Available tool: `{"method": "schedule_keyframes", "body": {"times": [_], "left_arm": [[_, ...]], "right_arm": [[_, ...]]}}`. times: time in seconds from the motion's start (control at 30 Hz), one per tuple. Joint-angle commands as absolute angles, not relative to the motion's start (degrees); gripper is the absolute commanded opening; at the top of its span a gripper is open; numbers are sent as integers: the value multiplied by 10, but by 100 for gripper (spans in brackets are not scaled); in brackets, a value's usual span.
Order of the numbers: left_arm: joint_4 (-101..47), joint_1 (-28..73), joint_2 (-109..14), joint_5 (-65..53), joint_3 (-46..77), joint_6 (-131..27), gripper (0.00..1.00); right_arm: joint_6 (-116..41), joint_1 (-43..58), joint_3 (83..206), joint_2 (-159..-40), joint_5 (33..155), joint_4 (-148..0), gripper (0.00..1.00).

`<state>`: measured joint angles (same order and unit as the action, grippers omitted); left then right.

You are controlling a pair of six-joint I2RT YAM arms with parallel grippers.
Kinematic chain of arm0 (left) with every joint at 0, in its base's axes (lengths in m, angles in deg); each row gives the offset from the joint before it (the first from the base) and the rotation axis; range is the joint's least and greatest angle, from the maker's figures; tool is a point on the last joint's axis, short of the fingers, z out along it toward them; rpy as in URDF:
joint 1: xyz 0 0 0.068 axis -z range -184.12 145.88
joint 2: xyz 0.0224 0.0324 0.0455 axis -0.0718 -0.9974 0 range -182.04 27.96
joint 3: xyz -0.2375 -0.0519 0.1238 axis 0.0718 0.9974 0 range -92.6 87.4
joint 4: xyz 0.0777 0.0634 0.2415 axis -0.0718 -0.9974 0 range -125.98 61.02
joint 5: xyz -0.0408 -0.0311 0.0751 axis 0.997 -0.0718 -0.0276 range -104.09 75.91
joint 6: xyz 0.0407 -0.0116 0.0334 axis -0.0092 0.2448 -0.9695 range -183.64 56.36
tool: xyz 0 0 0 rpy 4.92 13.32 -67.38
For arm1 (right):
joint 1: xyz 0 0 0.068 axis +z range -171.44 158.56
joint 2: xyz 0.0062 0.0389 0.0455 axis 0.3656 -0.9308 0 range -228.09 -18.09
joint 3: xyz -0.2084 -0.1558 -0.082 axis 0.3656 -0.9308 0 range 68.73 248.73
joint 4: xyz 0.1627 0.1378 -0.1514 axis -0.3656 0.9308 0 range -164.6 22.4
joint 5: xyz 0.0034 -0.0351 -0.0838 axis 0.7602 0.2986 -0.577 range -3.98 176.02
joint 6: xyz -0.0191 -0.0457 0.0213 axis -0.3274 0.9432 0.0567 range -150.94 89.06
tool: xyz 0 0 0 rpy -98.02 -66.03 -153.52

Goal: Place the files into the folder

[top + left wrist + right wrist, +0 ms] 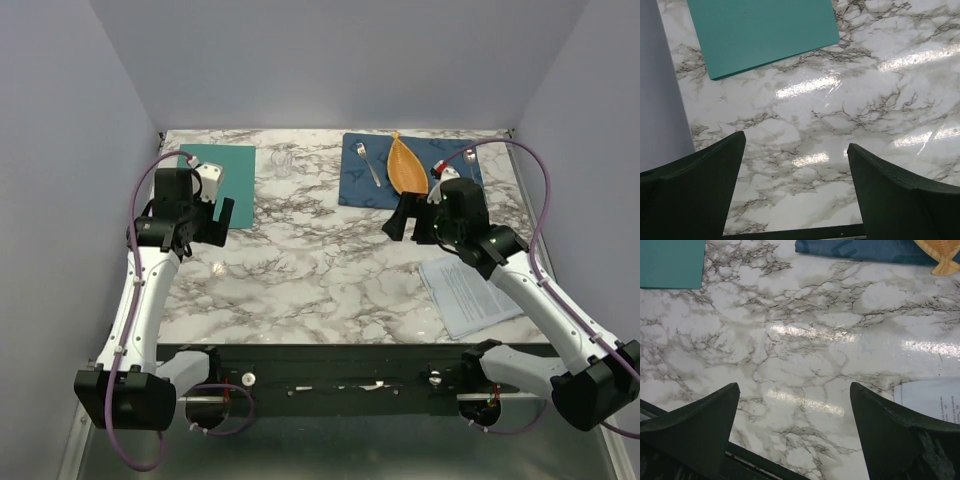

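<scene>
The teal folder [235,170] lies shut and flat at the table's back left, partly under my left arm. In the left wrist view the folder [765,32] sits ahead of the fingers. The files [468,292], a white printed sheet, lie near the front right edge beside my right arm; a corner of the files [930,397] shows in the right wrist view. My left gripper [207,225] [796,140] hangs open over bare marble just in front of the folder. My right gripper [412,225] [794,385] is open above the table's middle right, holding nothing.
A dark blue placemat [355,185] at the back right carries a wooden leaf-shaped dish [405,165], a fork [370,166] and a spoon [468,155]. A clear glass [283,160] stands at the back centre. Grey walls enclose three sides.
</scene>
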<state>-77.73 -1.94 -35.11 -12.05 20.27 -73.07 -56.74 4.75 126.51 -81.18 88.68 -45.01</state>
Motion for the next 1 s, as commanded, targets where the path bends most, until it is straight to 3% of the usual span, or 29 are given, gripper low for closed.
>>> {"method": "schedule_keyframes", "body": {"times": [0.0, 0.2, 0.4, 0.97], "left_arm": [[-710, -22, -351, -214, 268, -832, 99], [-496, -22, -322, -314, 444, -1008, 99], [-309, -22, -385, -355, 522, -1130, 99], [-112, -22, -660, -415, 445, -1214, 99]], "right_arm": [[-556, 51, 1246, -809, 902, -473, 100], [-558, 51, 1232, -808, 895, -494, 100], [-579, 51, 1226, -819, 883, -510, 94], [-587, 51, 1241, -839, 844, -517, 87]]}}
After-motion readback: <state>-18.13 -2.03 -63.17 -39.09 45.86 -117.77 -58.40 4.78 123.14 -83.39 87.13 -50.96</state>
